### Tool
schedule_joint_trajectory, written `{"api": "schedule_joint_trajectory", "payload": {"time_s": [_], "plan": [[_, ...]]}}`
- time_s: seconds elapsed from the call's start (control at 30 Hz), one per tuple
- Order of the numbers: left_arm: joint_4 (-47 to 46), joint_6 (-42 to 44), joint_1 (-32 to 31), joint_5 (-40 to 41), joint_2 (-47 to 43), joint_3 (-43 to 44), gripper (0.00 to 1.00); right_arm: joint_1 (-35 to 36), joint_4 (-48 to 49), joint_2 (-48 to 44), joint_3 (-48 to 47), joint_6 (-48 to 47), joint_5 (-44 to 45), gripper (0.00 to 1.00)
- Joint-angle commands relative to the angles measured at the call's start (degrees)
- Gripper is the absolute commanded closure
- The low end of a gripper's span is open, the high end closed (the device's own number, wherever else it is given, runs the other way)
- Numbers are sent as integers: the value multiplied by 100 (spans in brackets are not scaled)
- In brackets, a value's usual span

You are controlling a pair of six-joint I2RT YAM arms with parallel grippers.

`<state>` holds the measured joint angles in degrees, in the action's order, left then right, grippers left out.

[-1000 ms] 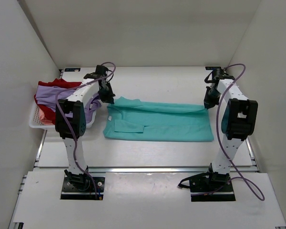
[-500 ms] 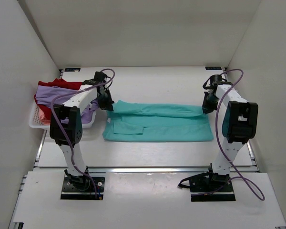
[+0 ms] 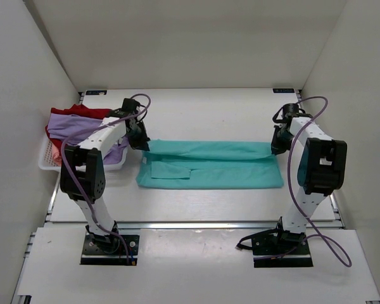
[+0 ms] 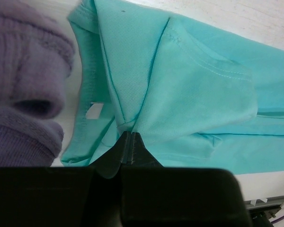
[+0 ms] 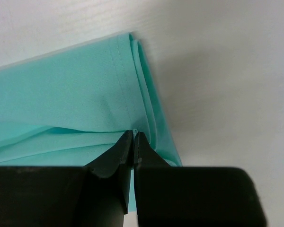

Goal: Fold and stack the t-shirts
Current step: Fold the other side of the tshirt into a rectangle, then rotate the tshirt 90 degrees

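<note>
The teal t-shirt (image 3: 209, 166) lies spread across the table's middle, folded lengthwise. My left gripper (image 3: 141, 143) is shut on its far left corner near the collar, with cloth (image 4: 180, 80) bunched at the fingertips in the left wrist view. My right gripper (image 3: 277, 146) is shut on its far right hem corner, where the doubled hem (image 5: 137, 90) shows in the right wrist view. Both hold the far edge just above the layer below. The lavender-purple shirt (image 3: 73, 126) and the red shirt (image 3: 82, 112) lie heaped in the basket at the left.
A white lattice basket (image 3: 49, 162) stands at the table's left edge against the left wall. White walls close in the back and both sides. Purple cables loop off both arms. A metal rail (image 3: 196, 224) runs along the table's near edge.
Both grippers have drawn the teal shirt's far edge toward the near side over one second. The shirt's visible band has grown narrower and straighter.
</note>
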<state>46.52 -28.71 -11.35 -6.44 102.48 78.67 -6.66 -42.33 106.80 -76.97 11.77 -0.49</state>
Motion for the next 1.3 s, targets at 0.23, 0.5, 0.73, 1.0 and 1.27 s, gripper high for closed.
{"api": "schedule_joint_trajectory", "payload": {"time_s": [0.23,0.5,0.73,1.0,1.27], "plan": [[-3,32,11,55,-623,-414,100,16,313,-599,595,-35,-48,100],[269,-47,11,380,-914,-530,74,15,5,-1222,876,150,391,61],[437,-196,-656,591,-590,8,72,375,329,-707,-19,-158,-231,55],[147,-1109,-1115,635,140,-325,79,780,611,314,-530,-166,-838,74],[-284,-1928,-1044,467,808,-601,81,771,752,535,5,70,-708,75]]}}
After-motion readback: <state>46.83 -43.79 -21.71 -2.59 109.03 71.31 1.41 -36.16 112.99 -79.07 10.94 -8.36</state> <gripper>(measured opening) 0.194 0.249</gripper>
